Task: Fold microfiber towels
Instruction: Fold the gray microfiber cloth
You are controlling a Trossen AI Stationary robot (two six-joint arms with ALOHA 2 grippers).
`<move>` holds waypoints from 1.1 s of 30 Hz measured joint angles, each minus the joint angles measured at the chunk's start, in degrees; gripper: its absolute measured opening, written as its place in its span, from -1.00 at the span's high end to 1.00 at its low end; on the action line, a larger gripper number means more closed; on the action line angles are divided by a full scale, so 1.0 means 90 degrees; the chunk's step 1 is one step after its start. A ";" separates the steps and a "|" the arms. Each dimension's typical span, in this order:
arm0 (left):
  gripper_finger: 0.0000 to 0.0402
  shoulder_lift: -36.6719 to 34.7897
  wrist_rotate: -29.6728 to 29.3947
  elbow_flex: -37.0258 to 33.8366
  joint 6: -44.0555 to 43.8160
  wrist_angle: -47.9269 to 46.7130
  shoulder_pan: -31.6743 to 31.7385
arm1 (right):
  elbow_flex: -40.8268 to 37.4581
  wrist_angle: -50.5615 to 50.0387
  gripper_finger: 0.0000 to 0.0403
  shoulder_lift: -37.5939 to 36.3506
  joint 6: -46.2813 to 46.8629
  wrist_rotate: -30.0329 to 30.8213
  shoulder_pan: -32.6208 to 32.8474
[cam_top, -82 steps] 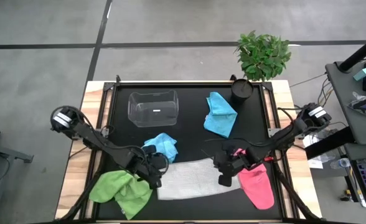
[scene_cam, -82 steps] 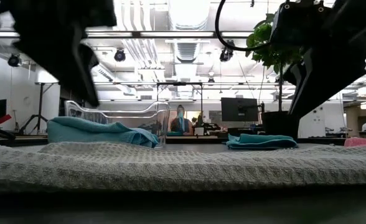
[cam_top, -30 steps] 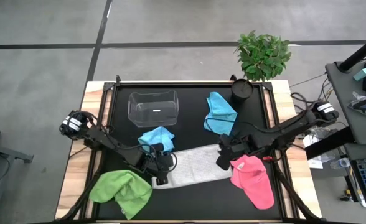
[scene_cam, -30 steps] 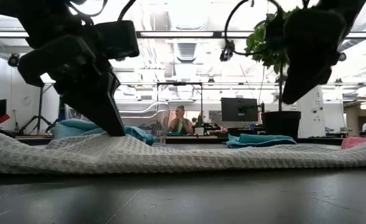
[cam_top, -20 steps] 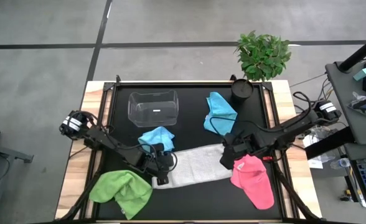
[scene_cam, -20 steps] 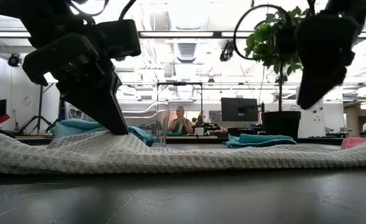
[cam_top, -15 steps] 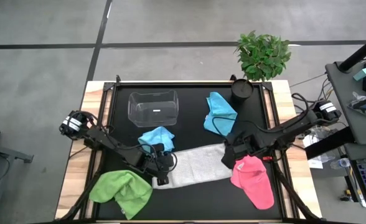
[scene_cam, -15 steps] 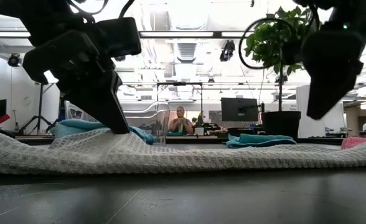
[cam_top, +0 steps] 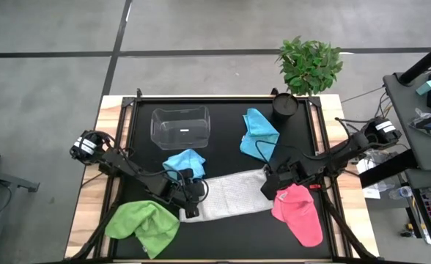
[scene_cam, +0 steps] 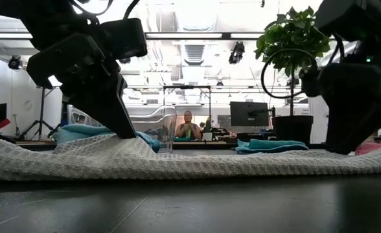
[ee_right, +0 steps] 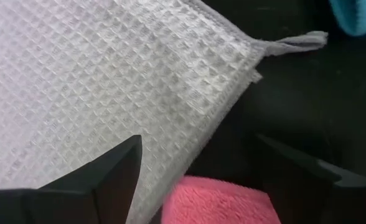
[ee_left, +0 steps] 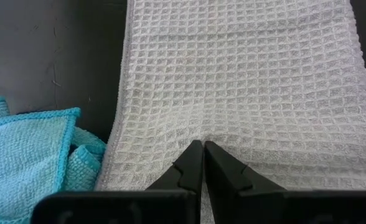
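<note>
The pale grey-white waffle towel (cam_top: 234,194) lies flat across the black mat near the table's front. My left gripper (cam_top: 189,205) is shut on its left end. My right gripper (cam_top: 268,189) stands open low over the towel's right edge (ee_right: 233,93), near the corner with the loop (ee_right: 295,40). One finger (ee_right: 117,174) is over the cloth and the other (ee_right: 301,168) over bare mat. The pink towel (cam_top: 297,213) lies just to the right of that gripper. Two light blue towels (cam_top: 186,161) (cam_top: 259,136) and a lime green one (cam_top: 144,224) lie bunched on the mat. My left gripper pinches the grey-white towel's left end (ee_left: 203,138) between its shut fingertips. It comes slanting down from the table's left. The cloth puckers at the tips and rises in a low hump (scene_cam: 122,144) there, while the other parts lie on the mat. One layer or several, I cannot tell. My right gripper: I cannot tell whether its fingers touch the cloth.
A clear plastic tub (cam_top: 180,126) stands at the back left of the mat. A potted plant in a dark pot (cam_top: 284,105) stands at the back right corner. Bare mat (cam_top: 226,158) shows between the tub and the grey-white towel.
My right gripper has come down toward the grey-white towel's right end, drifting a little toward the table's right edge, and has rolled about its own axis. The towel and my left gripper shifted at first, then stayed still.
</note>
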 joint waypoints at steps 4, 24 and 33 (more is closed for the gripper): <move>1.00 0.0000 0.0000 0.0000 0.0002 0.0001 0.0000 | -0.0207 0.0729 -0.43 0.0071 -0.0038 0.0040 0.0000; 1.00 -0.0610 0.0008 0.0131 0.0048 -0.0353 -0.0027 | 0.0270 0.1561 0.32 0.0700 -0.0894 -0.0200 -0.0012; 1.00 -0.0868 0.0514 0.0080 -0.0010 -0.0623 -0.0034 | 0.0258 0.1572 0.93 0.0398 -0.1328 -0.0102 -0.0012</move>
